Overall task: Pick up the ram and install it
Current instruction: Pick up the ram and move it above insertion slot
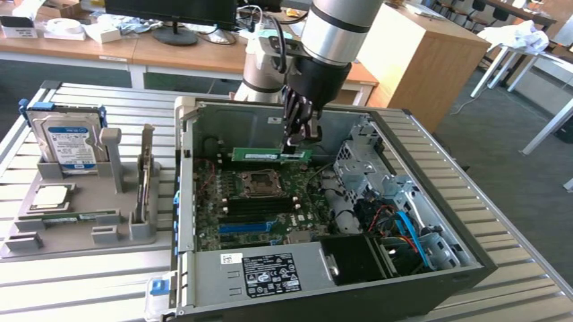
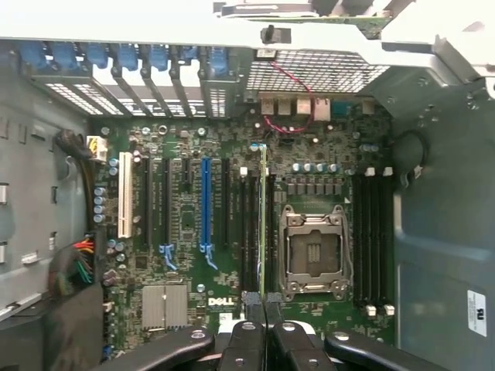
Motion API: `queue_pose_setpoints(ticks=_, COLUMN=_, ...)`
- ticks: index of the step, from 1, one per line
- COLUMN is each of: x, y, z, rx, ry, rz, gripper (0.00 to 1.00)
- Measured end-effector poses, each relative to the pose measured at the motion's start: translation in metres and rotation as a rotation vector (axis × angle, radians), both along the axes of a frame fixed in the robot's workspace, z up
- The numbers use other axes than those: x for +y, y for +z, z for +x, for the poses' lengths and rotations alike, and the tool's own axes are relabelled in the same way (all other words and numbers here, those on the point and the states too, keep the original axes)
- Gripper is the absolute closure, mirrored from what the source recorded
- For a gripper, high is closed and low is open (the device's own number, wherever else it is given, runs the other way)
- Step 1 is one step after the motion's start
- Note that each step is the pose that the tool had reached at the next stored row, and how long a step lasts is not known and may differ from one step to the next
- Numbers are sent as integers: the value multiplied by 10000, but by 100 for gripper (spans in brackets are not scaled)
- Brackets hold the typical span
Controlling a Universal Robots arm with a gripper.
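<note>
Exterior view: a single robot arm reaches down into an open computer case (image 1: 190,201) that lies on its side on a slatted metal table (image 1: 501,221). The gripper (image 1: 302,139) is clenched on the ram (image 1: 268,155), a thin green stick held on edge, with its long axis running across the picture. The fingers pinch it near its end toward the exterior view's right, so most of the stick reaches out from the claw toward the exterior view's left. The ram hangs inside the case, high enough above the motherboard (image 1: 255,211) to appear just beyond the square processor socket (image 1: 262,179). It looks clear of the board. Wrist view: the camera looks straight down past the gripper (image 2: 264,313) onto the board. The ram (image 2: 264,216) shows edge-on as a narrow pale-green line running directly away from the fingertips (image 2: 249,309). It lies parallel to the long black memory slots (image 2: 249,232) and in line with them. Those slots sit just beside the processor socket (image 2: 313,251), between it and a blue expansion slot (image 2: 206,209). Stick and slot share one direction, so the relation that matters is the ram sitting directly over that slot bank.
</note>
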State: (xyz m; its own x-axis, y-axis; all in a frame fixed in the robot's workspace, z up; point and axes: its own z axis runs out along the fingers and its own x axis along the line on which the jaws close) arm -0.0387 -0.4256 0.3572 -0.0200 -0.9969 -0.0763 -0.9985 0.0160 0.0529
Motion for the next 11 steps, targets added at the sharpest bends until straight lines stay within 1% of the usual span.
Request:
queue_pose_setpoints(ticks=3, x=41, y=-2, z=1, rx=0, ry=0, rz=1, gripper=89)
queue_pose_setpoints(ticks=4, x=46, y=-2, z=2, rx=0, ry=0, rz=1, gripper=89)
queue_pose_setpoints(ticks=8, x=46, y=-3, z=2, rx=0, ry=1, rz=-1, gripper=89)
queue_pose_setpoints(ticks=11, x=46, y=-36, z=1, rx=1, ry=0, rz=0, gripper=89)
